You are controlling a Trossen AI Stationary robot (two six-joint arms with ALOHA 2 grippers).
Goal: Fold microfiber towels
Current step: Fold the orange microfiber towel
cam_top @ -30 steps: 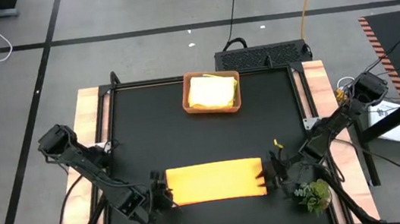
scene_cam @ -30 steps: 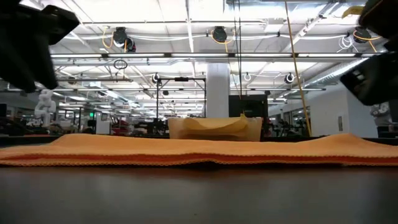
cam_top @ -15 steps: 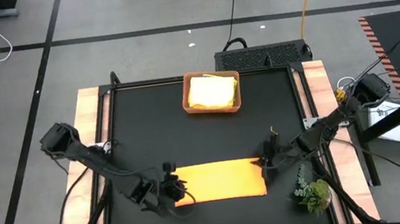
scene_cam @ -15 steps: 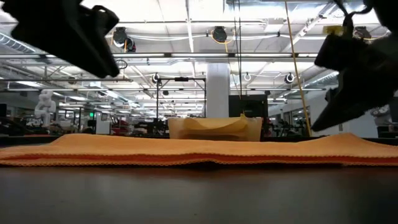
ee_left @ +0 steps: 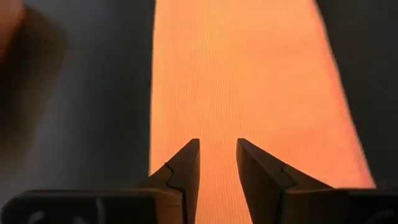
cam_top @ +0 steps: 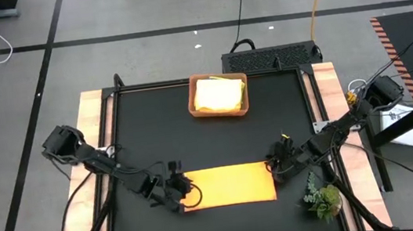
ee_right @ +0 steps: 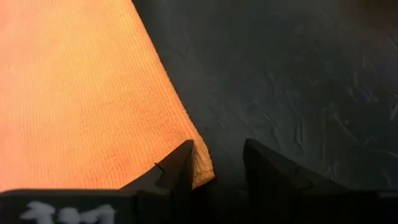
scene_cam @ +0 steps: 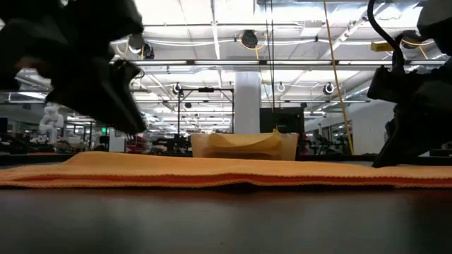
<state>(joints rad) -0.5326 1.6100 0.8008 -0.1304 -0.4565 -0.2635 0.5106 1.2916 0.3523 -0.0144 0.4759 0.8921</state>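
Orange towel [cam_top: 227, 186] flat on desk [cam_top: 154, 138], betw. both hands. Left hand [ee_left: 216, 158] narrow gap, over towel end. Right hand [ee_right: 214, 163] open, at corner edge. Risk: right hand may miss corner, only scrape desk; left may bunch cloth.

towel [cam_top: 227, 186] orange | tray [cam_top: 220, 113] terracotta | folded towel [cam_top: 220, 94] yellow | table [cam_top: 162, 137] blk

Bare table [cam_top: 154, 138] is lying open at center; tray [cam_top: 221, 112] is blocking twelve o'clock, plant sprig [cam_top: 323, 200] crowding five.
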